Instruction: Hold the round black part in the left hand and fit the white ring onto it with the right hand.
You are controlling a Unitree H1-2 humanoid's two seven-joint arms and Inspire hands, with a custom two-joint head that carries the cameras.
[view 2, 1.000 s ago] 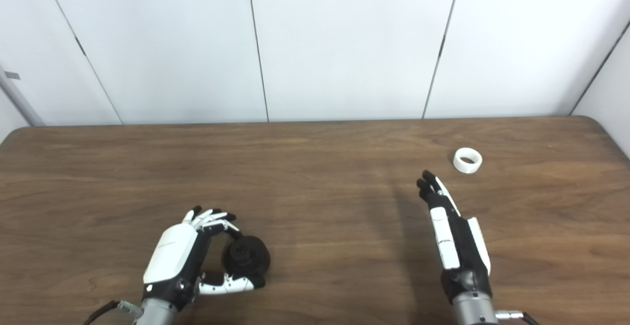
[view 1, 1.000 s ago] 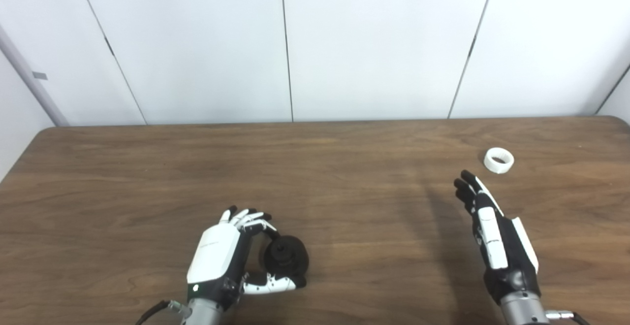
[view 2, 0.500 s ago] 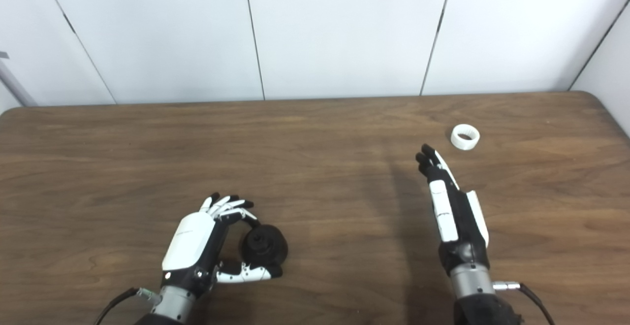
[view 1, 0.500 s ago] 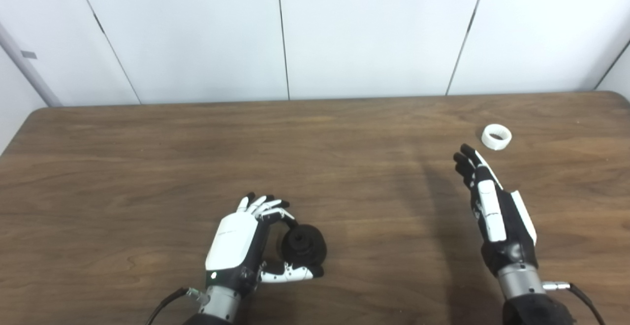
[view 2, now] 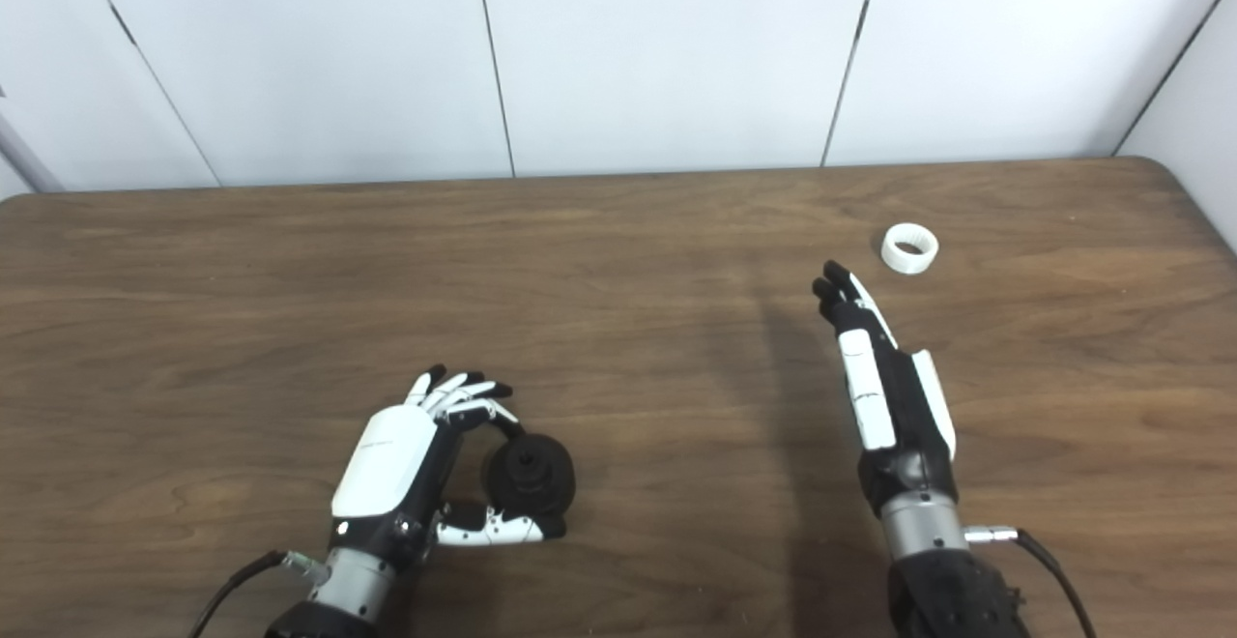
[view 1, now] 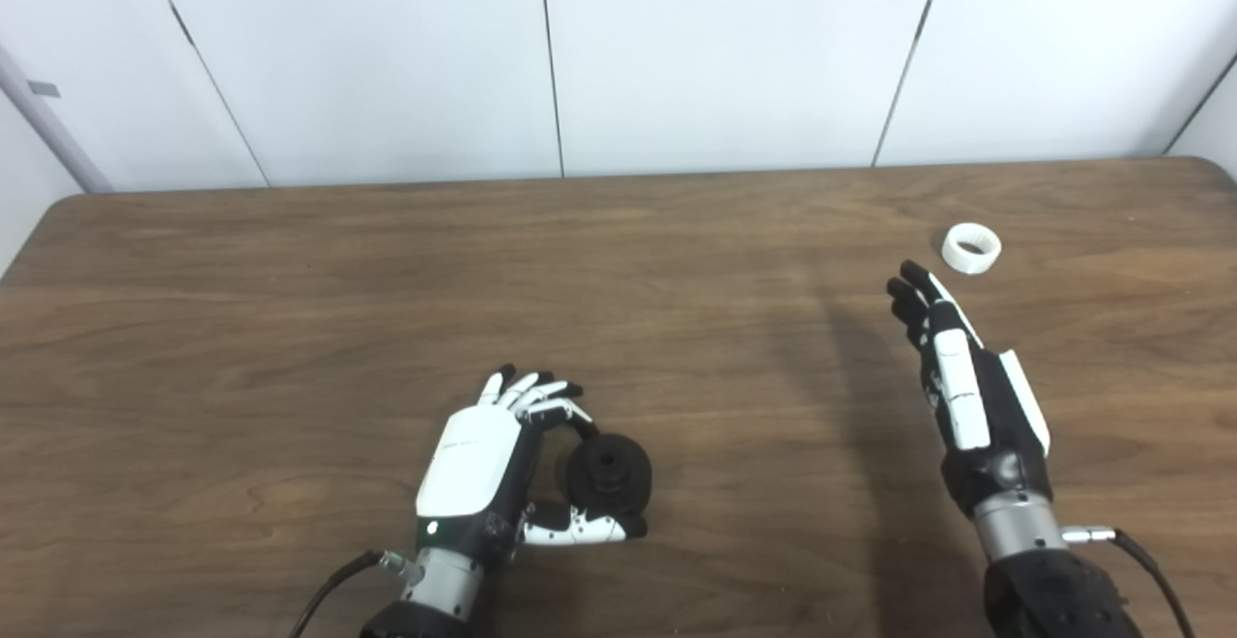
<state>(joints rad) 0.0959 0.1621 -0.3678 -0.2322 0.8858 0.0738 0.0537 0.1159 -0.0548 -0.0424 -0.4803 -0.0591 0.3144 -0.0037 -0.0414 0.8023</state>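
Left eye view shows the left hand (view 1: 480, 469) low on the worktop (view 1: 290, 329), its fingers (view 1: 541, 401) curled over the top of the round black part (view 1: 609, 469) and its thumb lying along the near side beneath it, so the part sits cupped in a loose pinch; whether it is lifted clear of the wood or resting on it cannot be told. Well apart to the right, the right hand (view 1: 962, 377) is stretched out flat and edge-on, fingers straight and together, holding nothing, its tips near the white ring (view 1: 971, 248) but not touching it. That ring lies alone on the worktop toward the far right. Judged from this, the holding half of the task is about in place and the fetching of the ring is the step in hand, not yet done. Right eye view gives the same layout from a little to the side: the left hand (view 2: 396, 469) closed around the round black part (view 2: 529, 472), whose raised hub with a centre hole faces up and toward the camera, and the right hand (view 2: 884, 387) empty with a clear strip of wood between its fingertips and the white ring (view 2: 909, 248). The next move seems to call for the right hand to reach on a little farther right, part thumb from fingers, and pinch the ring by its rim; being small and light, it may skid if nudged first.
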